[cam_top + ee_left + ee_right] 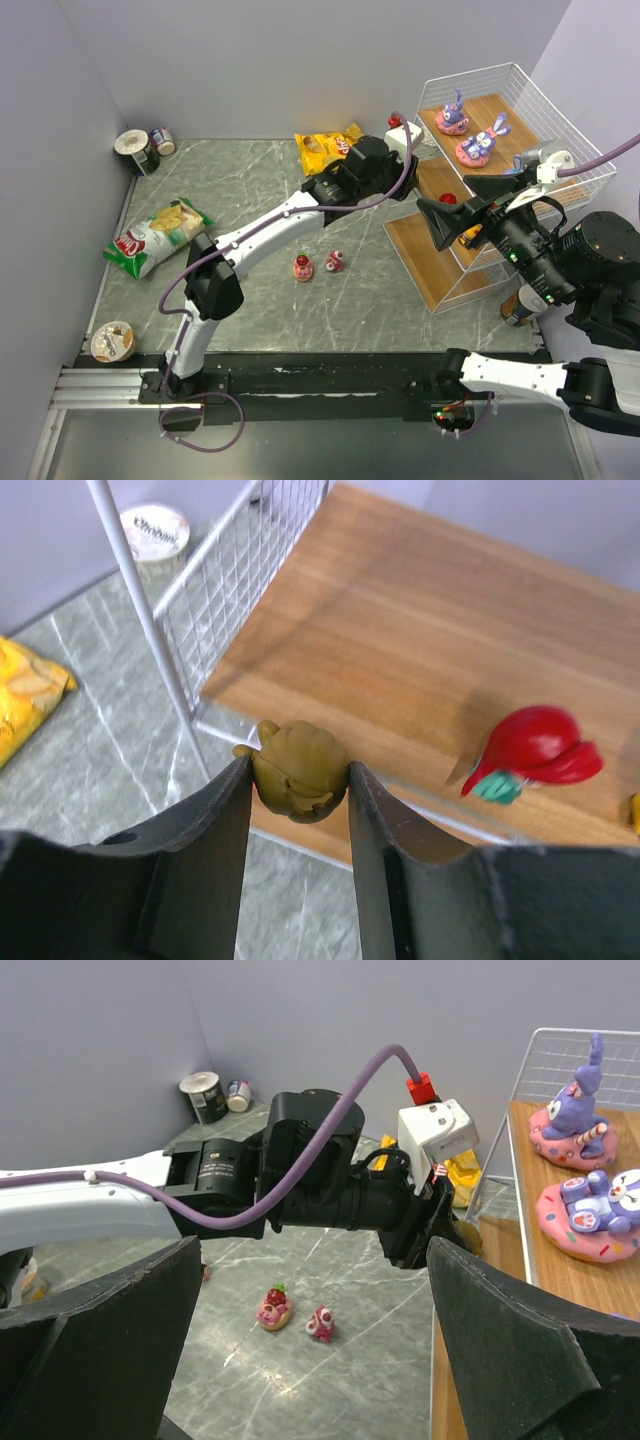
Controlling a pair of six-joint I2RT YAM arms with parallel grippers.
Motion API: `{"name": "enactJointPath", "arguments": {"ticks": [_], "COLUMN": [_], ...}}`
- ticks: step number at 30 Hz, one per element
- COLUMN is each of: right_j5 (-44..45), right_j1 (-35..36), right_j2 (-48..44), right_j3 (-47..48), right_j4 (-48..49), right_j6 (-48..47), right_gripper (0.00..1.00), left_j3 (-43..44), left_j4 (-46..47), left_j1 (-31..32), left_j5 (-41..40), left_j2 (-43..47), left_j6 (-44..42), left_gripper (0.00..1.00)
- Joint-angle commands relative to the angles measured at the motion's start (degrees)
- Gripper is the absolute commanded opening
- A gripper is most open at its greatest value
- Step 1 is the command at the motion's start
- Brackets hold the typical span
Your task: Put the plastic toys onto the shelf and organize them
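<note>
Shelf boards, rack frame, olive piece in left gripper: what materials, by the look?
Shelf boards: light wood or wood-look laminate, matte, visible grain. Rack frame: white coated metal wire, probably; thin grid. Olive piece: moulded plastic, likely; smooth, slight sheen.

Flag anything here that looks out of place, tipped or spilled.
The red toy on the middle board of the shelf seems to lie tipped on its side. Two small pink toys sit out on the table, off the shelf. Nothing looks spilled or damaged.
</note>
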State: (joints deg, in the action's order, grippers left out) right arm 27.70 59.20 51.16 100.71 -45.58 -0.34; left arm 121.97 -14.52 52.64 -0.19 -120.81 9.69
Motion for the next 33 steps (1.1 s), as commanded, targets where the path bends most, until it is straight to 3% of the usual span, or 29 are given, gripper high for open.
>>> {"name": "enactJointPath", "arguments": {"ticks": [1, 33], "right_j5": [1.2, 2.0], "right_j1": [-0.2, -0.2], "right_j2": [-0.5, -3.8], "right_j3": [-0.5, -4.1], "right_j4": [3.5, 4.9], "right_j6": [-2.1, -1.8], "right_gripper": [1.0, 1.0], "left_j3": [2.0, 8.5], "left_j4": [6.2, 5.0], "left_j1": [0.1, 0.1], "left_j5": [1.1, 6.4], "left_j2": [0.5, -5.8], "left_j6": [-1.1, -2.1], "left_gripper": [0.16, 0.3]}}
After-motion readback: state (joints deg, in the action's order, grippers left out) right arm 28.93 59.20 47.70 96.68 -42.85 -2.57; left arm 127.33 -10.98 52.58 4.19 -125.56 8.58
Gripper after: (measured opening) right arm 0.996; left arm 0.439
